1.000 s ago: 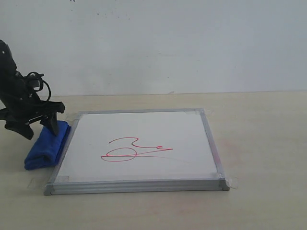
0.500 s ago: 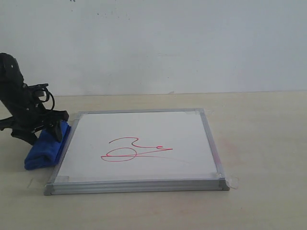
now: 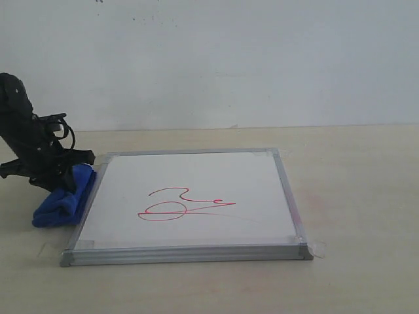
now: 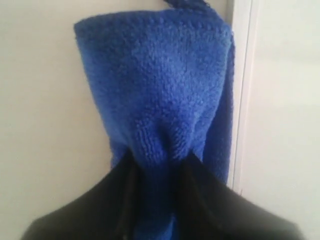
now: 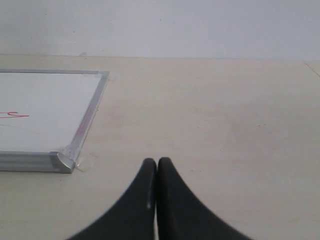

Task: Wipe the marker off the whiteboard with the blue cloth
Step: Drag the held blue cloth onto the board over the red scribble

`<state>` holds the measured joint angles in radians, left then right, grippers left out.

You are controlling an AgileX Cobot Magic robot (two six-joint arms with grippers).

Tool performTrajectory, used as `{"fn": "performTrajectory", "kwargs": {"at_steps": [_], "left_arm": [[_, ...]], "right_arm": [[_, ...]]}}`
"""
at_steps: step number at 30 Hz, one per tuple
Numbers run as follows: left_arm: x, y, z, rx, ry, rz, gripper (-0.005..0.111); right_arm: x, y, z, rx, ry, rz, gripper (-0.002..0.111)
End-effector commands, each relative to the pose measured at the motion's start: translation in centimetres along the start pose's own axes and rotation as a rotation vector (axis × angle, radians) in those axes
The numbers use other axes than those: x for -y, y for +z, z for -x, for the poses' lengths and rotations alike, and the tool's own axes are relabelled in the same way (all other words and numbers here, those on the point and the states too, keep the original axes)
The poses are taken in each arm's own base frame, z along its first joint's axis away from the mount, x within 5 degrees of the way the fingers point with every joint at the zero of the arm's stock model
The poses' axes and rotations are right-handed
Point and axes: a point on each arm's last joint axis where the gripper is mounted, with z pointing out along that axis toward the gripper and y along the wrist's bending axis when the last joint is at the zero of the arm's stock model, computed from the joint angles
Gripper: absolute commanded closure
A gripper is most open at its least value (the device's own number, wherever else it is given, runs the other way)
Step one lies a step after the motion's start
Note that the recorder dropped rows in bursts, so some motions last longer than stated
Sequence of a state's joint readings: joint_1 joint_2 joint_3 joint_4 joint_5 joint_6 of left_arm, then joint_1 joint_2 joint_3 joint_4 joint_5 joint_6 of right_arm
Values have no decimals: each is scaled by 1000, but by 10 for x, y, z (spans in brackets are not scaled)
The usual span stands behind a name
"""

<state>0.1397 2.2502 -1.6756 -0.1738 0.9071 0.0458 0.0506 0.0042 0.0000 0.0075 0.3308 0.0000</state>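
risk, grip: left gripper point(image 4: 157, 165) pinches only a narrow fold of the blue cloth point(image 4: 155, 85). The rest of the bundle hangs loose, so it may unroll or slip out on the lift.
risk, snag: the cloth sits right at the left frame of the whiteboard point(image 3: 288, 196). A low drag to the right could catch the frame and shove the board, which looks held only by corner tape.
risk, wipe: if the fold bunches up, hard fingertips may meet the board instead of fabric and skip parts of the marker point(image 3: 183, 204).
cloth position: on the table point(image 3: 360, 196), left of the board, along its left frame; cannot tell if it touches.
marker: mid-board, not wiped.
left hand: jaws drawn in on the cloth's middle, fabric bunched between them.
left arm: far left, leaning down over the cloth, wrist low.
right gripper point(image 5: 156, 165): fingers pressed together, empty, over bare table right of the board's near right corner.
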Motion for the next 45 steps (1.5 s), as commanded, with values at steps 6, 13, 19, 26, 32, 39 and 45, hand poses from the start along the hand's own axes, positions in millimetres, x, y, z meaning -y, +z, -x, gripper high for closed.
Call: {"fn": "performTrajectory", "kwargs": {"at_steps": [6, 13, 19, 26, 32, 39, 45], "left_arm": [[6, -45, 10, 78, 16, -17, 103], [27, -78, 7, 110, 99, -90, 103], [69, -64, 2, 90, 190, -120, 103], [116, -35, -4, 130, 389, -88, 103], [115, -12, -9, 55, 408, -66, 103], [112, -9, -18, -44, 407, -54, 103], [111, -7, -22, -70, 384, 53, 103]], "right_arm": [[0, 0, 1, 14, -1, -6, 108], [0, 0, 1, 14, -1, -6, 108], [0, 0, 1, 10, -1, -6, 108], [0, 0, 1, 10, -1, -6, 108], [0, 0, 1, 10, -1, -6, 108], [0, 0, 1, 10, -1, -6, 108], [0, 0, 1, 10, -1, -6, 108]]}}
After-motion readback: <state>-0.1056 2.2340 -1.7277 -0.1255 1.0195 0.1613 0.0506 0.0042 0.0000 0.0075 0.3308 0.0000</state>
